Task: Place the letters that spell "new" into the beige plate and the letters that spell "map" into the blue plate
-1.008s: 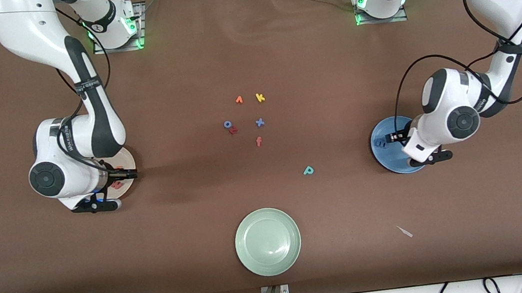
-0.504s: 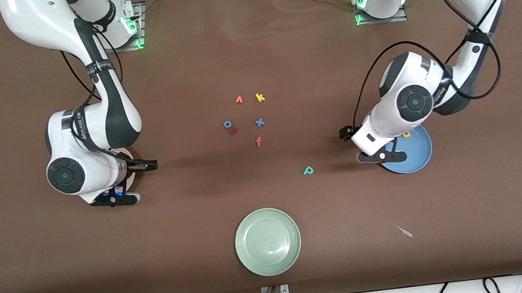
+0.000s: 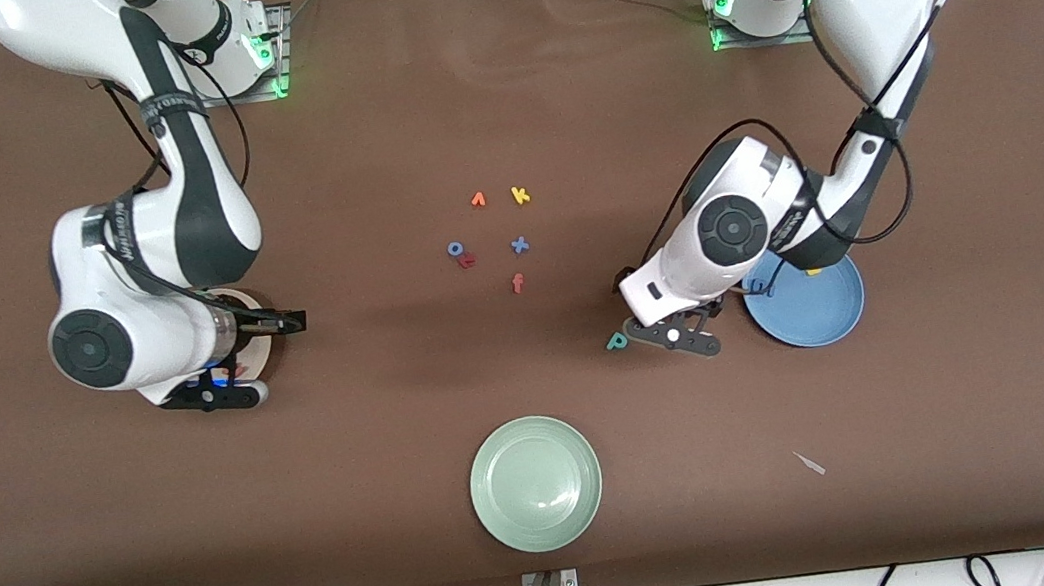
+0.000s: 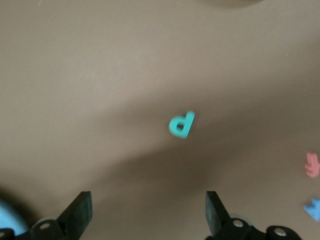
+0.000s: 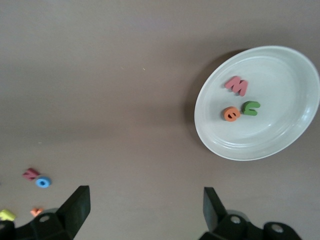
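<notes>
I see the green n [image 5: 250, 108], orange e [image 5: 231, 114] and pinkish-red w [image 5: 236, 85] lying flat in the beige plate [image 5: 280, 145]; the teal p [image 3: 616, 342] lies flat on the table near the blue plate [image 3: 823, 319], where the yellow a [image 3: 813, 271] sits inside

Even, bright overhead light falls on the brown cloth-covered table [image 3: 499, 114], with soft shadows under both arms. The pale green round plate [image 3: 536, 484] carries faint glare. The left wrist view is fairly sharp; its small teal foam p [image 4: 181, 125] looks clear.
</notes>
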Robot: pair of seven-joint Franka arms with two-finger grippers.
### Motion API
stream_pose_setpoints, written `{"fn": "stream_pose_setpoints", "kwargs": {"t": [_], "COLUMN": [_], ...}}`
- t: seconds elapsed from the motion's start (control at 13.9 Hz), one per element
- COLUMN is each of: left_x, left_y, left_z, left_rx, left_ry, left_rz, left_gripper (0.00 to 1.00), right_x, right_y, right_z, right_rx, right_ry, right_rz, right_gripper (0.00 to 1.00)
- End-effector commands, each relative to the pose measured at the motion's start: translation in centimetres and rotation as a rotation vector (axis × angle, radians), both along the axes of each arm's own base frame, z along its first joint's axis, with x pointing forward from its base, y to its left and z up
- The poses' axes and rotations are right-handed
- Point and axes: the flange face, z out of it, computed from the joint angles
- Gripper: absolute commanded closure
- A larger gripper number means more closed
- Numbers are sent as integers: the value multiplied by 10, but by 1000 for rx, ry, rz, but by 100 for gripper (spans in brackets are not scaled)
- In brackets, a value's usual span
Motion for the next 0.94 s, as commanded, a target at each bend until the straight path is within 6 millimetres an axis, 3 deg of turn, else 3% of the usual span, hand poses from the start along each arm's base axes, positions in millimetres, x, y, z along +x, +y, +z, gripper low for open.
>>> {"fn": "stream_pose_setpoints", "kwargs": {"t": [0.0,0.14,0.36,0.58,0.72,0.86], "left_x": [13,13,9,2,2,3], "left_y": [-15,-19,-34,-41,-40,-42], "left_z": [-22,-37,-47,-67,-78,-82], "left_rx": [-13,-36,-58,-11,5,-17], "left_ry": [-85,-102,-141,-142,-158,-179], "left_rz": [-73,-82,-103,-126,-133,-137], "left_gripper": [0,0,0,0,0,5], "right_x": [-10,-18,-33,-56,-71,-82], "right_y": [-13,-46,-69,-101,-121,-117], "right_z": [63,105,134,178,191,199], "right_rx": [57,94,83,88,54,-23], "right_ry": [-56,-98,-143,-196,-178,-140], "right_rz": [-12,-20,141,117,109,147], "right_gripper": [0,0,0,0,0,0]}}
